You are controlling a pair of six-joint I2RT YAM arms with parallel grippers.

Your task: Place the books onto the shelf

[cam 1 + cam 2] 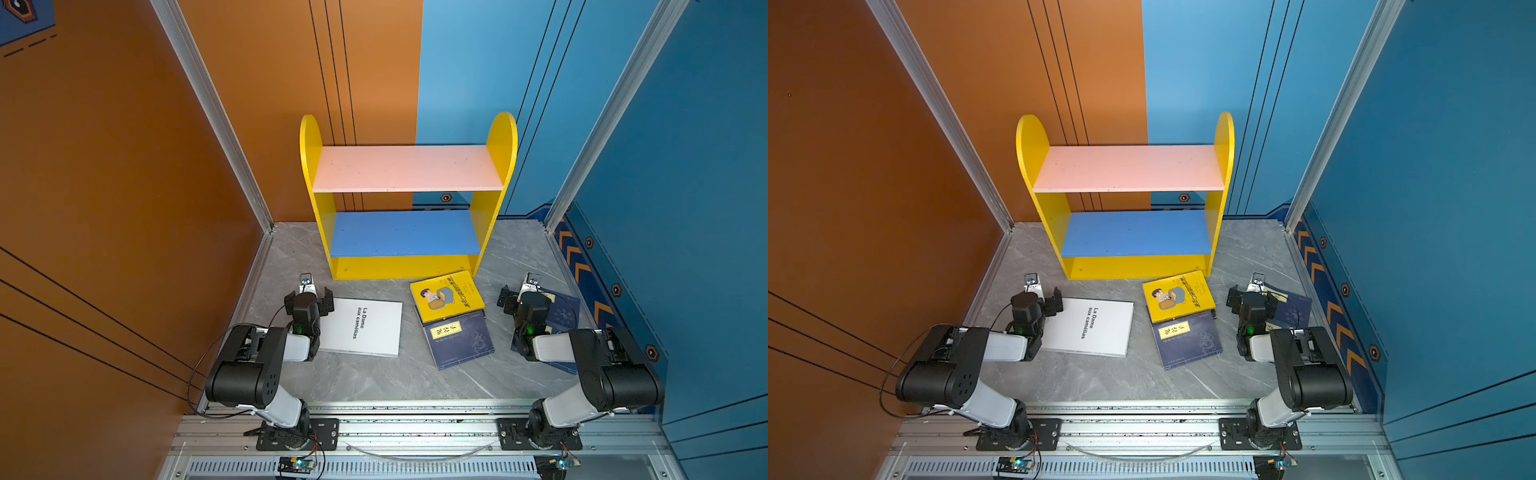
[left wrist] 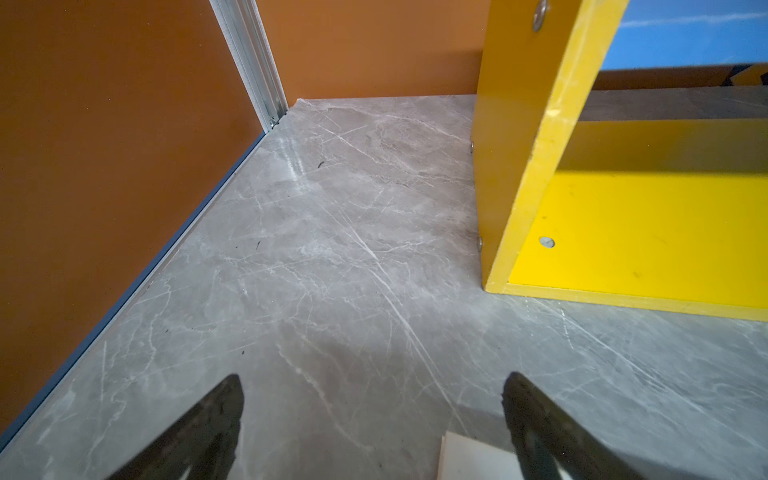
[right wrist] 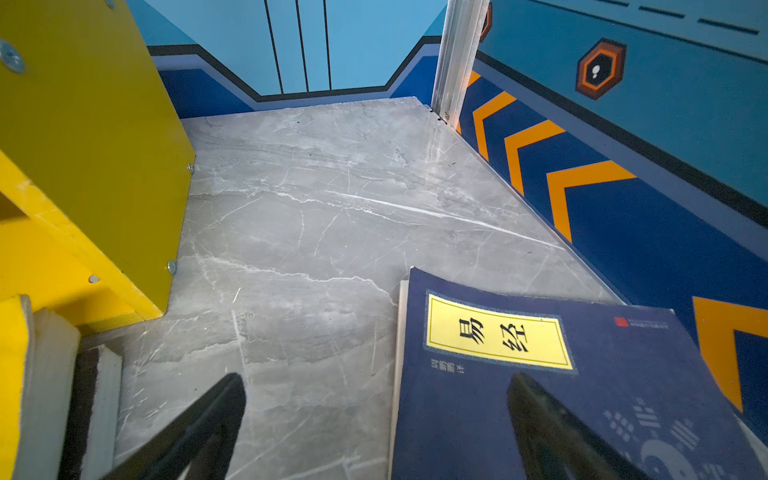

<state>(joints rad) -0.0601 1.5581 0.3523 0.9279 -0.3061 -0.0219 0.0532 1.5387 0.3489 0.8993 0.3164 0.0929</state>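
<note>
A: Left arm [image 1: 249, 365], quick: we log it folded, elbow raised at the back, forearm running forward, wrist tipped down.
B: Agreed. Left gripper [image 1: 308, 298] has its jaws spread wide. In the wrist view we see both fingertips [image 2: 224, 411] well apart.
A: Right arm [image 1: 602, 365]: we mark the same pose, mirrored. Elbow up and back, forearm forward, wrist angled down.
B: Right gripper [image 1: 525, 299] is spread wide too, and its fingertips [image 3: 540, 415] sit far apart in its wrist view.
A: In both top views we see each arm on its own side, well apart and not crossing the middle.
B: Done, next.
</note>
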